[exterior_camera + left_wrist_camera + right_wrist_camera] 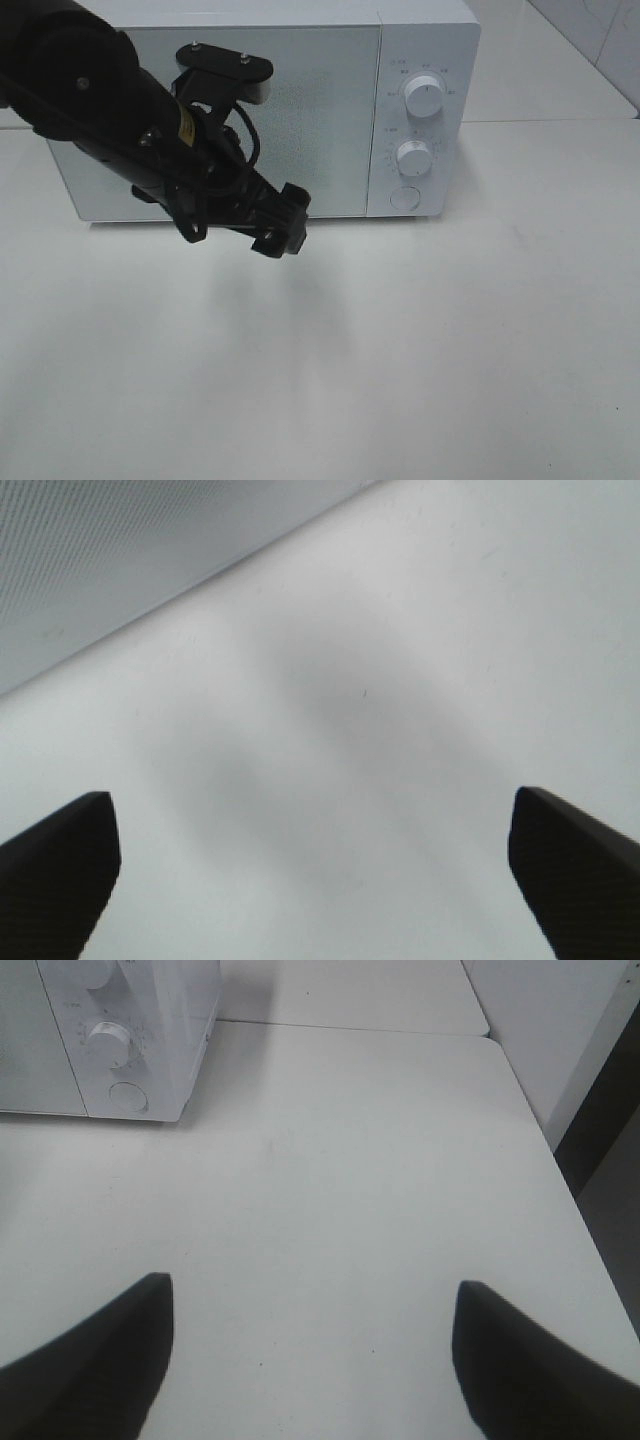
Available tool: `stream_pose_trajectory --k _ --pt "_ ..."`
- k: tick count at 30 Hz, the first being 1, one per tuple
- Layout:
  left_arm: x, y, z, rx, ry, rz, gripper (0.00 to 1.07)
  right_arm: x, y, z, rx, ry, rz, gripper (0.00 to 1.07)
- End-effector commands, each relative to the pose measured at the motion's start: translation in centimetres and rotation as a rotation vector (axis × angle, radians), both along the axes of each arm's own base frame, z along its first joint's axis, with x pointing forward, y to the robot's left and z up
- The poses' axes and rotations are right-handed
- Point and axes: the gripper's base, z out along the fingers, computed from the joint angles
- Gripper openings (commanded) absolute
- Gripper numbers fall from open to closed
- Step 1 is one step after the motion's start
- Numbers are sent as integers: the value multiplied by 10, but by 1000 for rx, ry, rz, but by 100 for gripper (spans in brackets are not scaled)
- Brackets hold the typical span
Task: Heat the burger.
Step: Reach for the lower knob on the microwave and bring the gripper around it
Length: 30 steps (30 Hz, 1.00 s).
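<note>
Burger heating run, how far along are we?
Done: the door of the white boxy microwave is shut; no burger shows anywhere, so it may be inside, unconfirmed. In hand: nothing; the left gripper hangs open before the door, the right gripper open over the white table. Left: probably setting the white round dials.

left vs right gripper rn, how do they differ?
Left gripper hangs just in front of the microwave door; right gripper sits well away from it. The high camera shows the left gripper; the right gripper is outside its frame. Shared: both open, both empty, both over the white table.
</note>
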Motion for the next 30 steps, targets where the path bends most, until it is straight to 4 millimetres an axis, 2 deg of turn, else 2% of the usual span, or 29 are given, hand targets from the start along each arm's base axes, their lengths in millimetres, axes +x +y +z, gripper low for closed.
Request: stream_pose_trajectory --k 1,3,8,11,12,16,18,19,21,22,23,24,25,27,28,29,30 --pt "-10 6 7 35 80 28 100 -3 0 0 1 -35 3 73" --pt "-21 14 11 89 173 50 100 -3 0 0 2 -34 2 73" --pt "-30 23 15 162 247 54 100 -3 0 0 2 -34 2 73" --pt "-30 35 17 196 308 91 100 -3 0 0 2 -34 2 73" --pt "-28 46 21 202 327 114 100 -3 0 0 2 -34 2 73" --pt "-22 61 29 189 321 145 100 -3 0 0 2 -34 2 73" --pt "-16 81 40 174 308 186 100 -3 0 0 2 -34 2 73" --pt "-16 81 40 174 308 186 100 -3 0 0 2 -34 2 73" --pt "-13 105 51 169 311 240 100 -3 0 0 2 -34 2 73" --pt "-13 105 51 169 311 240 100 -3 0 0 2 -34 2 73" --pt "-10 123 57 160 310 275 100 -3 0 0 2 -34 2 73" --pt "-10 123 57 160 310 275 100 -3 0 0 2 -34 2 73" --pt "-11 139 62 124 311 310 100 -3 0 0 2 -34 2 73" --pt "-13 146 64 102 312 324 100 -3 0 0 2 -34 2 73" --pt "-17 159 66 67 317 345 99 -3 0 0 2 -34 2 73" --pt "-17 159 66 67 317 345 99 -3 0 0 2 -34 2 73" --pt "-23 172 64 41 326 371 99 -3 0 0 2 -34 2 73"
